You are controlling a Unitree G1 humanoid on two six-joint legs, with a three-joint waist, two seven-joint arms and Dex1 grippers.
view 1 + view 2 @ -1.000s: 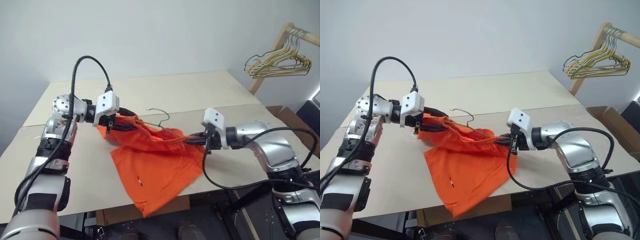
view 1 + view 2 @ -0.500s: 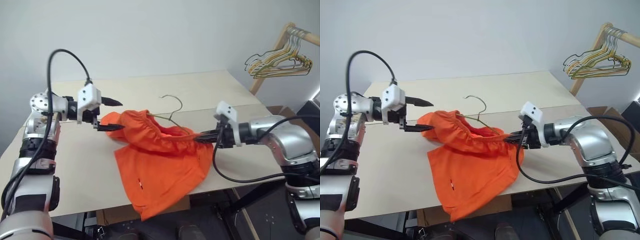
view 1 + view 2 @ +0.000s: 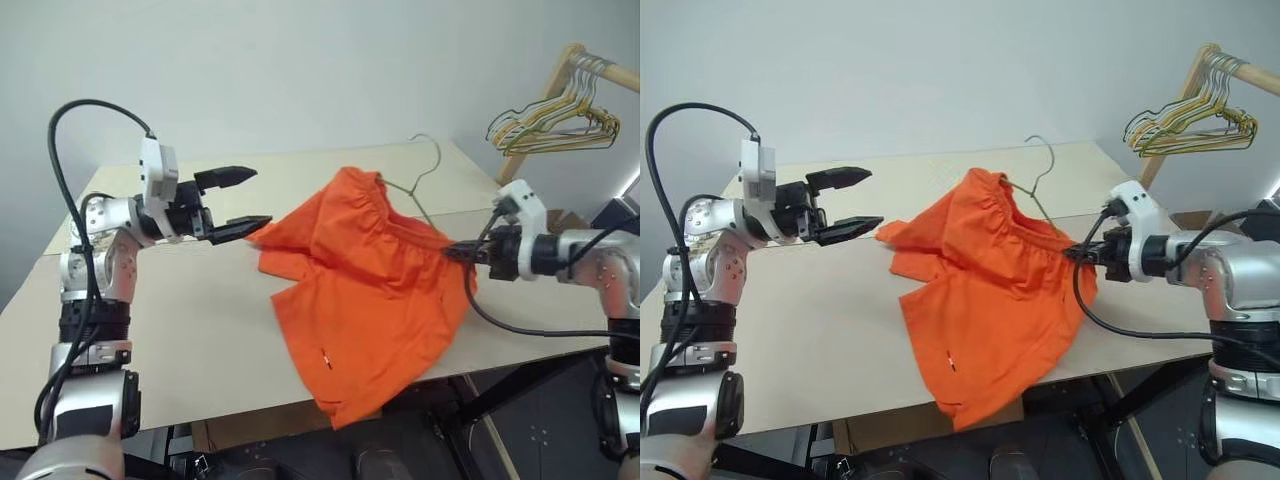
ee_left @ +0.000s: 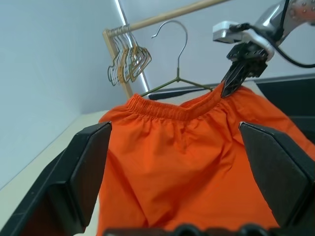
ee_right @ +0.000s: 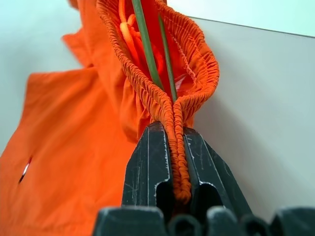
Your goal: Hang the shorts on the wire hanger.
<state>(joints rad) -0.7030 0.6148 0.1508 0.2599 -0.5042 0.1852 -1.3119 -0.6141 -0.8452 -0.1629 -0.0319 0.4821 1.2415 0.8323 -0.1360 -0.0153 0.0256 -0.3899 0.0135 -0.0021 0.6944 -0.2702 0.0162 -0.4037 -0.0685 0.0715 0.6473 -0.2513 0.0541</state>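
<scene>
While right tool [image 5: 173, 162] pinches shorts [image 3: 375, 290] waistband, wire hanger [image 3: 415, 185] inside, left tool [image 3: 243, 200] spread wide

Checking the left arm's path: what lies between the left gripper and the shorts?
Nothing: in the left eye view only bare table separates the open left gripper from the shorts.

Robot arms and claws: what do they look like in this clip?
Both arms are silver metal with black bands and joints. Each claw, left and right, has two black fingers below a white block. A thick black cable loops over each arm.
</scene>
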